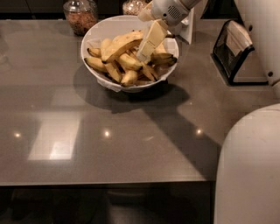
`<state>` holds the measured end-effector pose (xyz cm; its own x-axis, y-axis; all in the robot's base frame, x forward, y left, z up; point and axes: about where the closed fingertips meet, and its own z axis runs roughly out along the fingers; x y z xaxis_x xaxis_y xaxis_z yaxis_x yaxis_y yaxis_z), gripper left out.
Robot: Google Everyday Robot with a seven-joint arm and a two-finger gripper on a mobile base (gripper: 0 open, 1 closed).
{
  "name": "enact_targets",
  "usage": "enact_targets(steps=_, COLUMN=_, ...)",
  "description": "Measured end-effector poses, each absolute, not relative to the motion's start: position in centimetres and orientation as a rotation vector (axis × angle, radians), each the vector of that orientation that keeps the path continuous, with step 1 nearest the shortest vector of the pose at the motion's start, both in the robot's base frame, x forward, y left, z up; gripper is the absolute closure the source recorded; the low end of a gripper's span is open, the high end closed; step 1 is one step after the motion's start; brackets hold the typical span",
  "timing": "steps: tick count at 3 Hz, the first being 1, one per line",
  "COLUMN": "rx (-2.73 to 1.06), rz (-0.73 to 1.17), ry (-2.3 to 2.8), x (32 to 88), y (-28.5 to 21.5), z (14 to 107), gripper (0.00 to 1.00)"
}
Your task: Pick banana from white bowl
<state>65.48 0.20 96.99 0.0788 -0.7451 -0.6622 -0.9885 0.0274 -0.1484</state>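
Observation:
The white bowl stands at the back middle of the grey table and holds several bananas. The banana, the longest one, pale yellow, lies on top of the pile, slanting from lower left to upper right. My gripper reaches down into the bowl from the upper right. Its tip is low over the pile, right beside the long banana's right end. I cannot tell whether it touches the banana. Shorter bananas with dark tips lie under and around it.
Two glass jars of brown grains stand behind the bowl. A black wire holder stands at the right, and a white box stands behind the bowl. My white body fills the lower right corner.

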Motion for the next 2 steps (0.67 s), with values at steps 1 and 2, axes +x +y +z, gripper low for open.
enact_targets(steps=1, rx=-1.782, rz=0.531, ry=1.723, x=66.24, y=0.74, z=96.39, gripper=0.08)
enact_targets(steps=2, rx=-1.791, rz=0.536, ry=1.736, x=66.62, y=1.01, z=95.88, gripper=0.27)
